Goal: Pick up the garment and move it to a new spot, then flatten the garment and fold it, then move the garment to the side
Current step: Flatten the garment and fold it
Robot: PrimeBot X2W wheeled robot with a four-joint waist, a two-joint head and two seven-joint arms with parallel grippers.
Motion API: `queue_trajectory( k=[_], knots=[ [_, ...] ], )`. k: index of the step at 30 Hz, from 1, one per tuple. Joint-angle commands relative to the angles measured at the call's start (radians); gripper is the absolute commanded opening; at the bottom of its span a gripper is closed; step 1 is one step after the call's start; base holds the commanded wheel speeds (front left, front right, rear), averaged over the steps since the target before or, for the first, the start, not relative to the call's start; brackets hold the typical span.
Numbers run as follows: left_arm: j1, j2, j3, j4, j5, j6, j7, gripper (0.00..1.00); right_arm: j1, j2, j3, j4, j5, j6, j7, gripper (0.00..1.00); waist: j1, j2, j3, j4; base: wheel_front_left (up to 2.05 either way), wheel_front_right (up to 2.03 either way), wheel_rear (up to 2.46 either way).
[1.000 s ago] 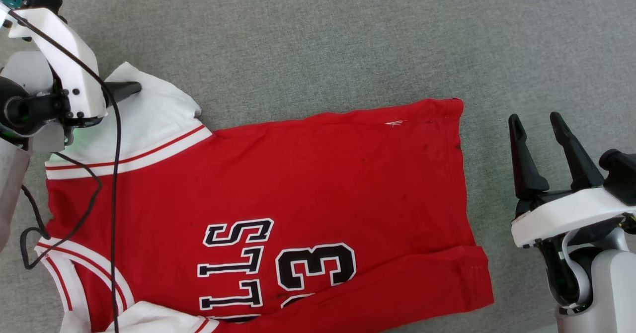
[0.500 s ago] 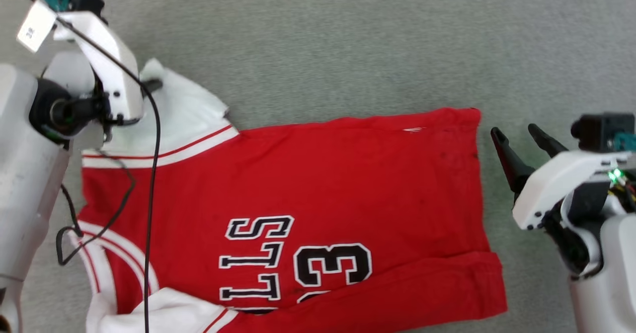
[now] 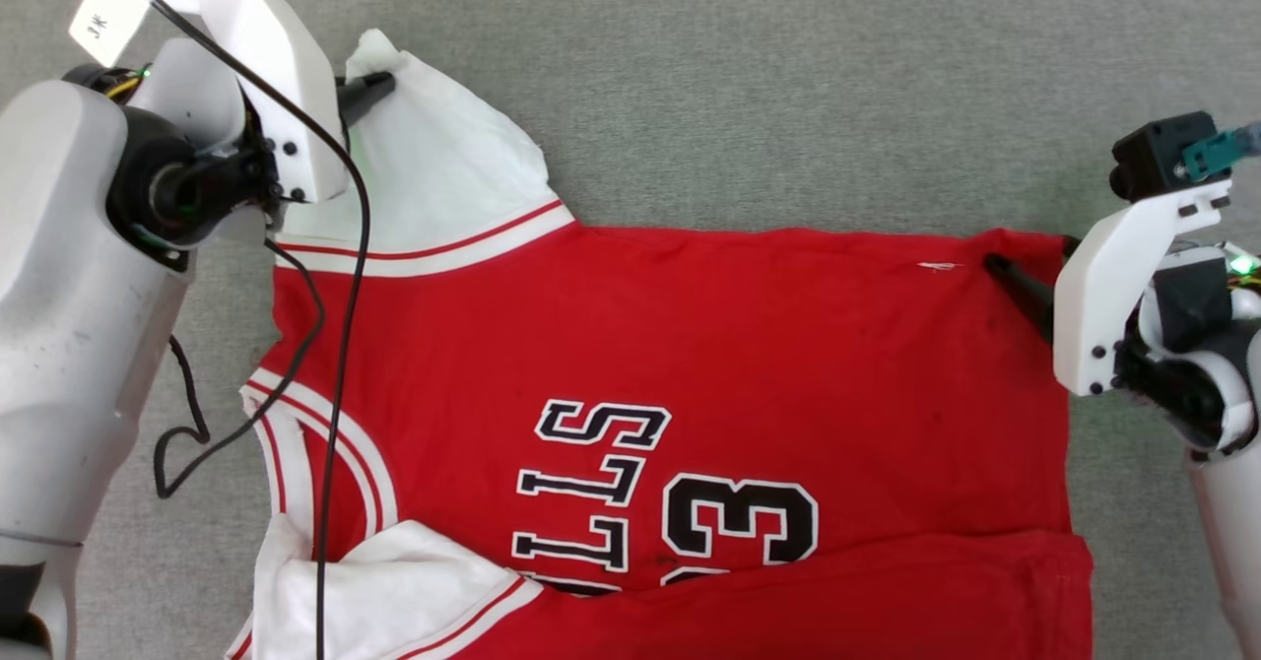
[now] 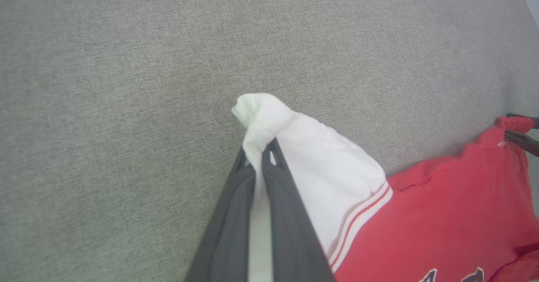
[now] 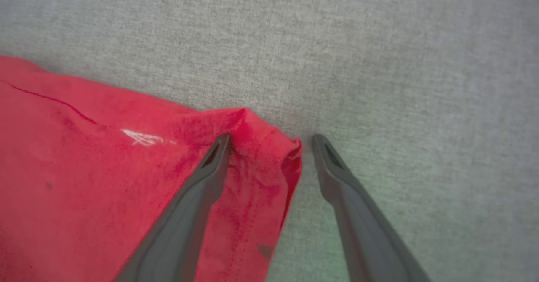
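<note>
Head view, left hand (image 3: pixel 379 84) clamping white sleeve of garment (image 3: pixel 749 345), right hand (image 3: pixel 1025 258) wide, straddling hem corner

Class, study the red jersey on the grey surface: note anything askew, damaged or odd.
The jersey is not flat: its near edge lies folded over part of the lettering, and small dark specks mark the red cloth.

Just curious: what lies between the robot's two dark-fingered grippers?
In the head view, the red, white-sleeved jersey T-shirt stretches from the left gripper to the right gripper.
</note>
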Motion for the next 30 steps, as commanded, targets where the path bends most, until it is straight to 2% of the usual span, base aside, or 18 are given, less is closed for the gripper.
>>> queue_trajectory(
  k=[1,3,4,5,6,14,19,25,30],
  knots=[
    [0.014,-0.003,0.0,-0.009,-0.002,-0.005,-0.008,0.0,0.004,-0.004,0.02,0.034,0.014,0.0,0.043,1.0,0.0,0.0,0.007,0.014,0.0,0.0,0.0],
    [0.023,-0.002,-0.003,-0.021,-0.001,-0.006,-0.015,0.0,0.007,-0.01,0.036,0.063,0.024,0.0,0.103,1.0,0.0,0.0,0.009,0.021,0.0,0.0,0.0],
    [0.028,-0.002,-0.005,-0.026,-0.001,-0.008,-0.018,0.0,0.008,-0.008,0.037,0.072,0.028,0.0,0.121,0.69,0.0,0.0,0.009,0.024,0.0,0.0,0.0],
    [0.033,-0.003,-0.005,-0.034,-0.003,-0.01,-0.023,0.0,0.005,-0.01,0.039,0.079,0.029,0.0,0.14,0.23,0.0,0.0,0.008,0.027,0.0,0.0,0.0],
    [0.04,-0.003,-0.005,-0.039,-0.005,-0.011,-0.027,0.0,0.004,-0.008,0.037,0.084,0.033,0.0,0.153,0.0,0.0,0.0,0.007,0.03,0.0,0.0,0.0],
    [0.108,0.018,0.019,-0.073,-0.003,0.0,-0.108,0.0,-0.013,-0.013,-0.024,0.004,0.031,-0.001,0.099,0.0,0.0,0.0,-0.054,0.046,0.0,0.0,0.0],
    [0.207,0.047,0.048,-0.131,-0.015,0.022,-0.175,0.0,0.054,-0.006,-0.071,-0.074,0.024,-0.001,0.061,0.0,0.0,0.0,-0.123,0.051,0.0,0.0,0.0],
    [0.401,0.08,0.069,-0.251,-0.036,0.074,-0.244,0.0,0.198,0.007,-0.121,-0.159,0.013,-0.001,0.034,0.0,0.0,0.0,-0.206,0.07,0.0,0.0,0.0],
    [0.592,0.108,0.096,-0.355,-0.071,0.138,-0.297,0.0,0.324,0.032,-0.144,-0.2,0.033,0.0,0.027,0.0,0.0,0.0,-0.264,0.084,0.0,0.0,0.0]
  ],
)
